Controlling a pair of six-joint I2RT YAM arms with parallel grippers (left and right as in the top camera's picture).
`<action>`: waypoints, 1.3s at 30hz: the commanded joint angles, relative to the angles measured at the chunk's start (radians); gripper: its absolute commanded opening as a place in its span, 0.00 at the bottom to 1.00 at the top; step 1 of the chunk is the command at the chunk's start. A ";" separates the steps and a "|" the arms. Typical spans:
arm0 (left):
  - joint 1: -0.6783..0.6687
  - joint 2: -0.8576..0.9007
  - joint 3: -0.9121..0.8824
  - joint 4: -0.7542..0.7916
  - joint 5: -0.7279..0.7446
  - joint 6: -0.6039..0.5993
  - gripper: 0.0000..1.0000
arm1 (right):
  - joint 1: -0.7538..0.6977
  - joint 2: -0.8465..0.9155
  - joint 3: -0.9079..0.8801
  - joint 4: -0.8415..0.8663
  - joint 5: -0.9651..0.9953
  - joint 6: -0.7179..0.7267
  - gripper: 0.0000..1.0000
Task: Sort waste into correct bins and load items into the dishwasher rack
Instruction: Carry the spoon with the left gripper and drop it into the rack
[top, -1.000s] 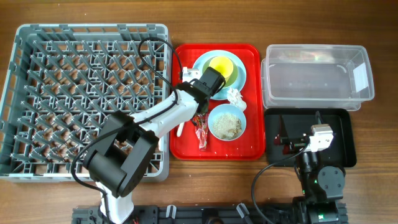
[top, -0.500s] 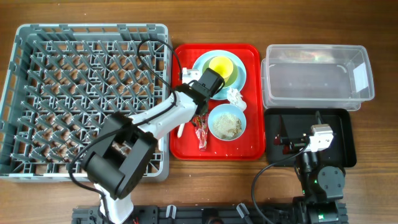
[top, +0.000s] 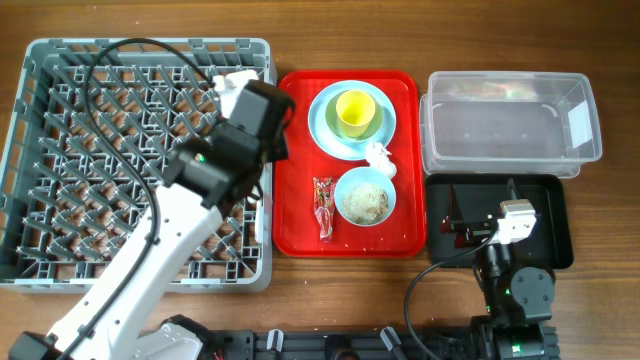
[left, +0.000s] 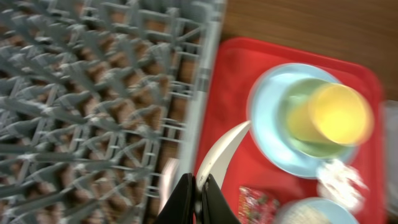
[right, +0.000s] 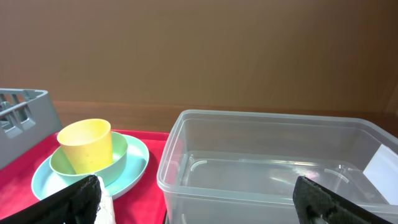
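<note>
The dishwasher rack (top: 140, 48) is grey, its pegs making a regular grid. The desk (top: 610, 300) is brown with wood grain. The tray (top: 298, 215) is bright red. On it the plate (top: 322, 122) is light blue, the cup (top: 355, 108) yellow, the bowl under the cup (right: 119, 155) pale green and the second bowl (top: 339, 190) pale blue. The scraps (top: 365, 203) are beige, the tissue (top: 379, 157) white, and the wrapper (top: 323, 205) red with small lighter marks. The tub (top: 505, 82) is clear and the bin tray (top: 555, 215) black. The left fingers (left: 184, 199) are black, and the piece of cutlery (left: 224, 149) between them is white.

Matt brown wood worktop (top: 350, 30). Dull grey plastic rack (top: 150, 47), glossy red tray (top: 300, 200), clear shiny tub (top: 505, 78), matt black tray (top: 555, 215). Shiny crinkled wrapper (top: 323, 205), crumpled paper tissue (top: 379, 156). The cutlery (left: 222, 149) in my left tool (left: 198, 186) is smooth white plastic.
</note>
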 joint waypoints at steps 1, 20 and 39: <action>0.072 0.046 -0.012 -0.010 0.000 0.035 0.04 | 0.003 -0.002 -0.001 0.006 -0.009 -0.010 1.00; 0.097 0.306 -0.012 -0.045 -0.016 -0.053 0.08 | 0.003 -0.002 -0.001 0.006 -0.009 -0.010 1.00; 0.038 0.021 0.005 -0.076 0.375 -0.047 0.26 | 0.003 -0.002 -0.001 0.006 -0.009 -0.010 1.00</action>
